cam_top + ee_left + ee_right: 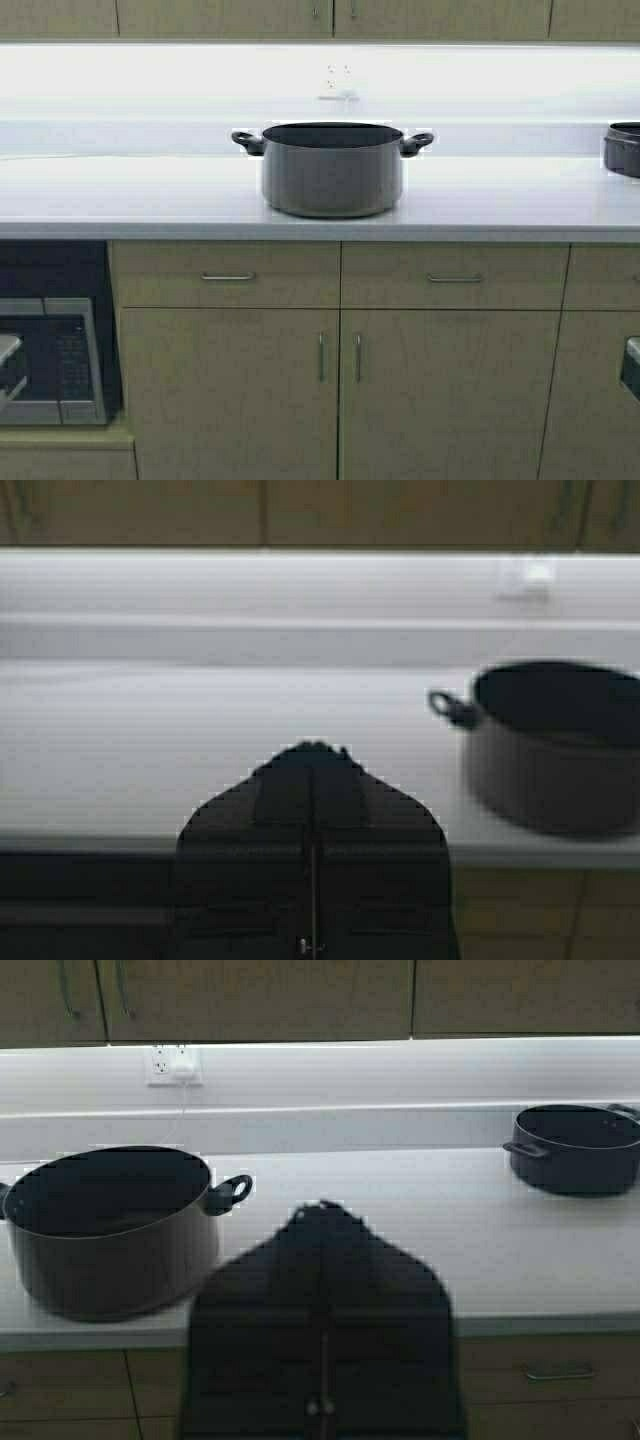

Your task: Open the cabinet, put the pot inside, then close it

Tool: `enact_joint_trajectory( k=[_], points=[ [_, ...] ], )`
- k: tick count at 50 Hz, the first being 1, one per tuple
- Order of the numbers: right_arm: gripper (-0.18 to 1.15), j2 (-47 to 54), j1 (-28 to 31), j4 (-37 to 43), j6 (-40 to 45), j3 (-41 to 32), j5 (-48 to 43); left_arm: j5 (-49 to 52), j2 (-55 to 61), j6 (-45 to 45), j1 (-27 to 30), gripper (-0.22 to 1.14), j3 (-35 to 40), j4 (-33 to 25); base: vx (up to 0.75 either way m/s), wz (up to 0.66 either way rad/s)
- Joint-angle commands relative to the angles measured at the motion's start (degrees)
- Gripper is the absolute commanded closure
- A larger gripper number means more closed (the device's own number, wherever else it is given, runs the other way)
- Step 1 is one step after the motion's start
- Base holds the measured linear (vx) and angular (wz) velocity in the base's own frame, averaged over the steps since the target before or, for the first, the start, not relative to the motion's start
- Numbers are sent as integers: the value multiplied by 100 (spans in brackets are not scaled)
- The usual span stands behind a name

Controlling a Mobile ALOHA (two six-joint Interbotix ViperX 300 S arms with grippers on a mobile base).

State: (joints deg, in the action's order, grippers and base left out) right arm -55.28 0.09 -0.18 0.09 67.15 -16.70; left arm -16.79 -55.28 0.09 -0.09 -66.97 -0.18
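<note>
The pot (330,170), wide, dark grey, with two black loop handles and no lid, stands upright on the white countertop (150,195) near its front edge. It also shows in the left wrist view (560,750) and in the right wrist view (110,1230). Below it the cabinet's two doors (230,390) are shut, their vertical handles (321,357) meeting at the middle. My left gripper (312,755) is shut and empty, held low to the left of the pot. My right gripper (322,1210) is shut and empty, low to the right of the pot.
A smaller dark pot (624,148) sits at the counter's far right edge and also shows in the right wrist view (578,1148). A microwave (50,360) sits in a niche at the lower left. Two shut drawers (228,275) run above the doors. A wall outlet (340,80) is behind the pot.
</note>
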Motion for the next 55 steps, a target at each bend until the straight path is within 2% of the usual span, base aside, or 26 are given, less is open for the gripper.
enact_joint_trajectory(
  k=[1, 3, 6, 15, 55],
  points=[
    [92, 44, 44, 0, 53, -44, 9, 9, 44, 18, -53, 96, 18, 53, 7, 1],
    [88, 53, 44, 0, 44, -62, 62, 9, 44, 18, -53, 90, 26, 79, 8, 1],
    [89, 79, 44, -9, 35, -79, 105, 9, 44, 9, -53, 85, 0, 132, 10, -2],
    [92, 264, 44, -97, 44, -123, 158, 9, -62, 44, -53, 89, -35, 149, 17, -5],
    [92, 211, 44, -193, 44, -97, 158, 35, 123, 26, -53, 89, 18, 141, 28, 1]
  ],
)
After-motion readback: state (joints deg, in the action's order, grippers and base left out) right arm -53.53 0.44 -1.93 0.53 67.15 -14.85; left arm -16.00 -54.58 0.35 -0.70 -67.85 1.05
